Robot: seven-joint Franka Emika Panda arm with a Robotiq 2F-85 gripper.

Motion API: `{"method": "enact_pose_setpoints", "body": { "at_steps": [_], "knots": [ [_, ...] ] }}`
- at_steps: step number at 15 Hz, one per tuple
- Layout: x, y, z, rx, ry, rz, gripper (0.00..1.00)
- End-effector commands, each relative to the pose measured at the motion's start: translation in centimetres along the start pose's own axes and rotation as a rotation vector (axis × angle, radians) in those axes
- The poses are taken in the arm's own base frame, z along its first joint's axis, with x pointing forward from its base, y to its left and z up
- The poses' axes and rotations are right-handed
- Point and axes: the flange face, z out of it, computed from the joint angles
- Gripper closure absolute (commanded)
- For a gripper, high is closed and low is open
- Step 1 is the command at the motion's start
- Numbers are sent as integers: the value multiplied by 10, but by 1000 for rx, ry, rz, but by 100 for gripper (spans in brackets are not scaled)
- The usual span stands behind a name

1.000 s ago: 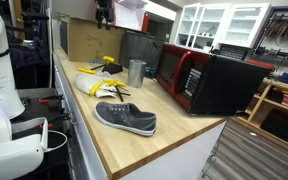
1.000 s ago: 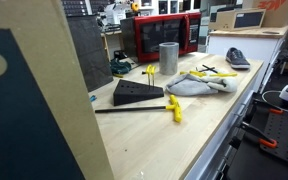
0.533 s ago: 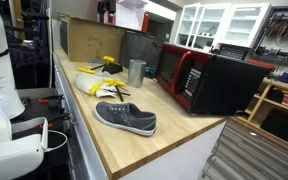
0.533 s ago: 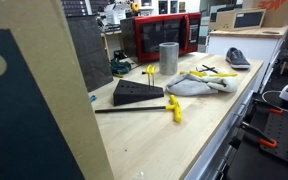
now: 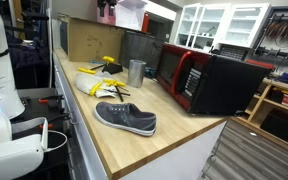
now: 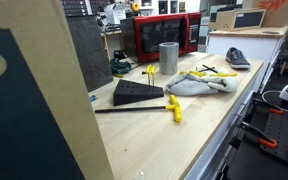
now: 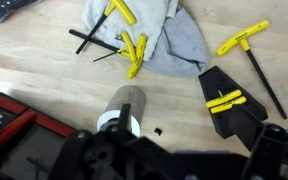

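Observation:
My gripper (image 7: pixel 199 140) hangs high above the wooden counter (image 7: pixel 44 65), its dark fingers spread wide with nothing between them; it is open. In an exterior view it shows at the top edge (image 5: pixel 104 10). Directly below, a grey metal cup (image 7: pixel 124 105) stands upright by the left finger. A black wedge-shaped holder (image 7: pixel 234 108) with two yellow-handled keys lies under the right finger. Further off, a grey cloth (image 7: pixel 174 40) carries several yellow-handled T keys (image 7: pixel 134 52). The cup (image 5: pixel 136 71) (image 6: pixel 168 57) and the cloth (image 5: pixel 92 84) (image 6: pixel 199 85) show in both exterior views.
A red and black microwave (image 5: pixel 204 78) (image 6: pixel 164 38) stands behind the cup. A grey sneaker (image 5: pixel 125 118) (image 6: pixel 237 58) lies toward the counter's end. A cardboard box (image 5: pixel 89 40) stands at the far end. Another long T key (image 7: pixel 246 45) lies on bare wood.

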Motion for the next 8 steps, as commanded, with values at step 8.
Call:
{"method": "enact_pose_setpoints", "body": {
  "at_steps": [8],
  "knots": [
    [1,1,-1,0,-10,3,0]
  ]
}}
